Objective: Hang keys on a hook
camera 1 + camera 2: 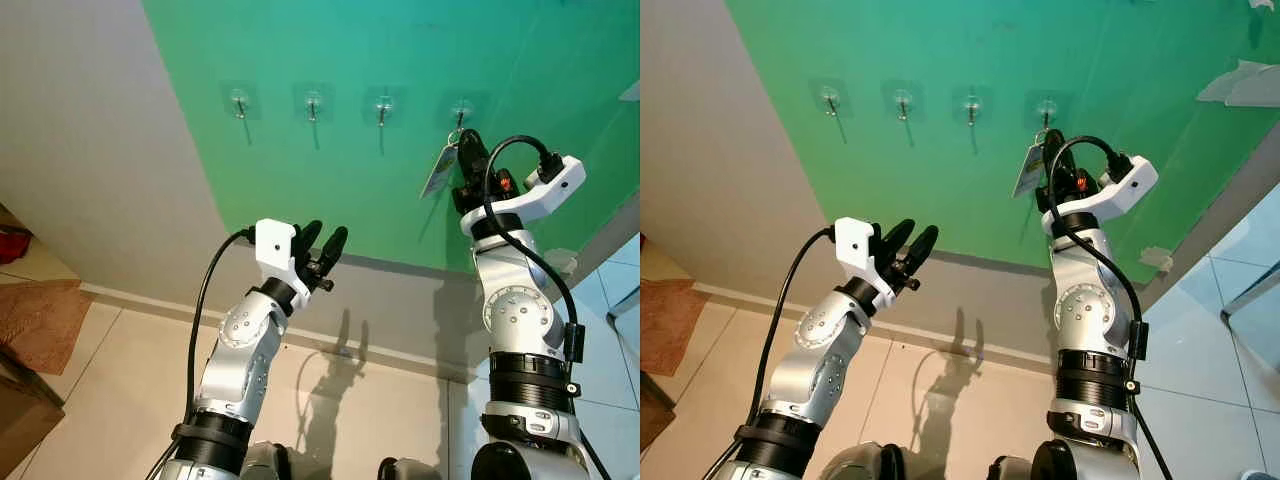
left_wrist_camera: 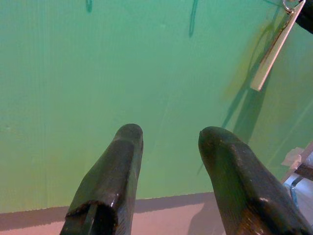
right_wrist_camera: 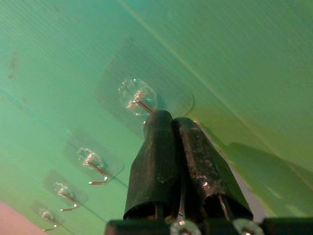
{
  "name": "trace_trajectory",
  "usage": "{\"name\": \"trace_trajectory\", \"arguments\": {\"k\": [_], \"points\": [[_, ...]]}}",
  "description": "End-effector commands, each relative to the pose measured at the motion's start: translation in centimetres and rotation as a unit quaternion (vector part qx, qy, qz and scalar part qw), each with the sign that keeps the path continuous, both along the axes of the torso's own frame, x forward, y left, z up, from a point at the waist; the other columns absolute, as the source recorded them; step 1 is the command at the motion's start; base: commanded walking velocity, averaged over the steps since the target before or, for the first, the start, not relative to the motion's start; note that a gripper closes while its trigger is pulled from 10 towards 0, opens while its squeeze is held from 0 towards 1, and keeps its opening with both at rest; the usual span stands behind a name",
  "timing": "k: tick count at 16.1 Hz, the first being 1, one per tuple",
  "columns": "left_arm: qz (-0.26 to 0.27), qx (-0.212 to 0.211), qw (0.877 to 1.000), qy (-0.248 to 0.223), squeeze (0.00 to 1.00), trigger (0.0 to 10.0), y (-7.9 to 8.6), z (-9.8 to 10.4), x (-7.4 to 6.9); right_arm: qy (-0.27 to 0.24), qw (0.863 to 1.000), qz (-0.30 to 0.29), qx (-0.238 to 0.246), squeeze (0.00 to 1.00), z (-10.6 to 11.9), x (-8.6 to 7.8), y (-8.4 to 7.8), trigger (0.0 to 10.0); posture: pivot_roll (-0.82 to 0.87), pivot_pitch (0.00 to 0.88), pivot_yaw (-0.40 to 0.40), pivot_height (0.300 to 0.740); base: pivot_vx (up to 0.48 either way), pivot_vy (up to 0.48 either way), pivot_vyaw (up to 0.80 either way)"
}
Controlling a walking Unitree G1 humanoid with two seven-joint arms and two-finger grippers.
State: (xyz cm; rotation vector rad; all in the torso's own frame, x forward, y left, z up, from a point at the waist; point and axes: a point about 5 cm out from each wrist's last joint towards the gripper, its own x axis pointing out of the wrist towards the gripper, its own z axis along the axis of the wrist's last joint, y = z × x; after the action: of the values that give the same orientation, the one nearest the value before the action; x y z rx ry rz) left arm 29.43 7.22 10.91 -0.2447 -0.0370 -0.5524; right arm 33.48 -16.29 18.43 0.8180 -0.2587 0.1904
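1. My left gripper point(image 1: 322, 248), two long black fingers apart and empty, idles short of the green wall panel point(image 1: 400, 60).
2. My right gripper point(image 3: 171, 122) is pinched together on the keys' ring at the rightmost clear adhesive hook point(image 1: 461, 110) (seating unconfirmed, release remains).
3. A flat white key tag point(image 1: 439, 170) dangles below that hook.

Two black fingers point(image 2: 110, 183) of the left gripper point(image 2: 168, 142) stand apart, pointing at a green wall point(image 2: 98, 73). A white tag point(image 2: 274, 51) hangs on a metal ring point(image 2: 289, 6) against the wall, tilted, casting a dark shadow point(image 2: 247, 105) beside it. Below the green, a pale pinkish band point(image 2: 166, 218) runs along the wall's base.
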Motion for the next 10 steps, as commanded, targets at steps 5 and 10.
{"name": "trace_trajectory", "arguments": {"k": [5, 10], "points": [[-0.001, 0.004, 1.0, 0.003, 0.0, 10.0, 0.0, 0.0, -0.2, -0.01, 1.0, 0.006, 0.003, 1.0, -0.7, -0.6, 0.1, 10.0, 0.03, 0.11, 0.042, 0.74, 0.0, 0.0, 0.0], [0.017, 0.019, 1.0, 0.014, 0.0, 10.0, 0.5, -0.4, 0.1, -0.056, 0.997, 0.045, -0.002, 1.0, -1.1, -3.2, -0.7, 10.0, 0.03, 0.114, 0.047, 0.74, 0.0, 0.0, 0.0]]}}
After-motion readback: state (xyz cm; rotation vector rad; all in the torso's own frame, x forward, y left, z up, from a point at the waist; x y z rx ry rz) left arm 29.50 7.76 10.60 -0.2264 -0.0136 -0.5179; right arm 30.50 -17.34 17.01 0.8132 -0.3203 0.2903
